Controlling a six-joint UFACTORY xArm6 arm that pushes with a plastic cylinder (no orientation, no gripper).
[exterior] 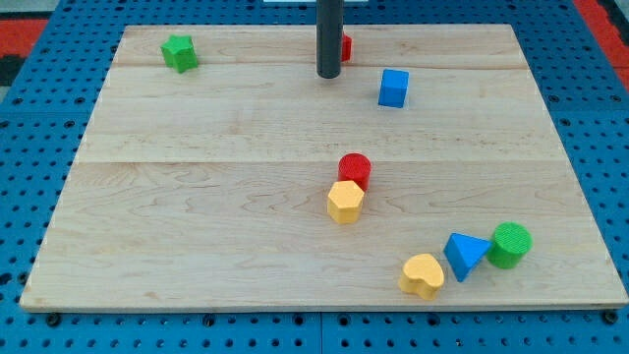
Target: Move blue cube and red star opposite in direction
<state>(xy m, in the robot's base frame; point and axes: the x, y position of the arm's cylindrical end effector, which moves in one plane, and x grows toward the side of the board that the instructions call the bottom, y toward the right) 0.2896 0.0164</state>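
Observation:
The blue cube (393, 88) sits near the view's top, right of centre. A red block (345, 46), mostly hidden behind the rod, shows only a sliver at the top; its shape cannot be made out. My tip (328, 75) rests on the board just left of and below that red sliver, and well to the left of the blue cube, apart from it.
A green star (179, 52) lies at the top left. A red cylinder (355, 169) touches a yellow hexagon (345, 203) at mid-board. At the bottom right are a yellow heart (423, 275), a blue triangle (465, 255) and a green cylinder (509, 244). The wooden board (197, 226) lies on blue pegboard.

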